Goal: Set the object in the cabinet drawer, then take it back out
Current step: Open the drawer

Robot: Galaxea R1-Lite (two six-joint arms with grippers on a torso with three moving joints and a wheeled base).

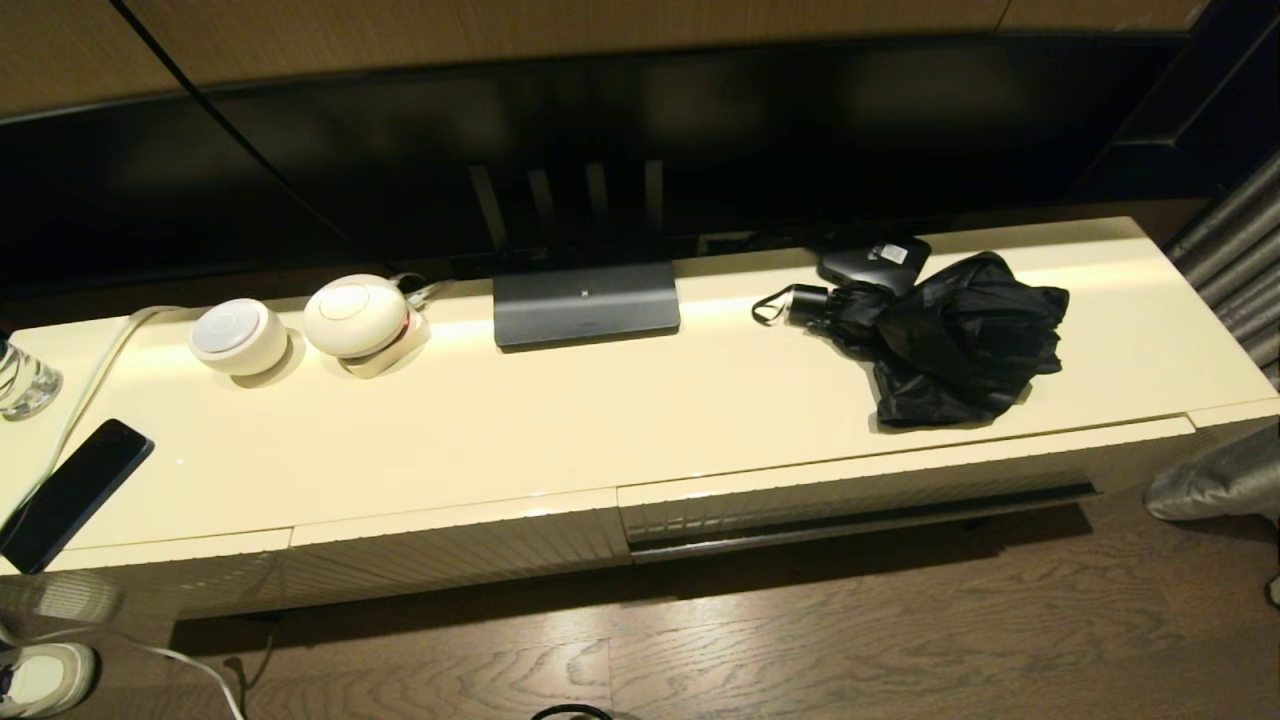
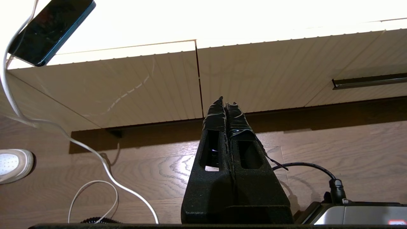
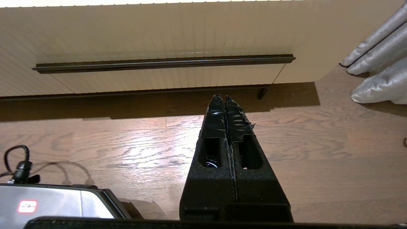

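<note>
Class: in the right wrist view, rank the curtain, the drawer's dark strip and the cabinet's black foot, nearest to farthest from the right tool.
1. Black foot, low down, just beside the shut right tool.
2. Dark strip, higher up, straight ahead.
3. Curtain, far off to the side.

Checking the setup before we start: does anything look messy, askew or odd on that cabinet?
The umbrella lies unfastened on the cabinet top, right side, its fabric loose and rumpled, against a small black box. The drawer below is shut. Nothing looks spilled or damaged. Both grippers hang in front of the cabinet, shut.
</note>
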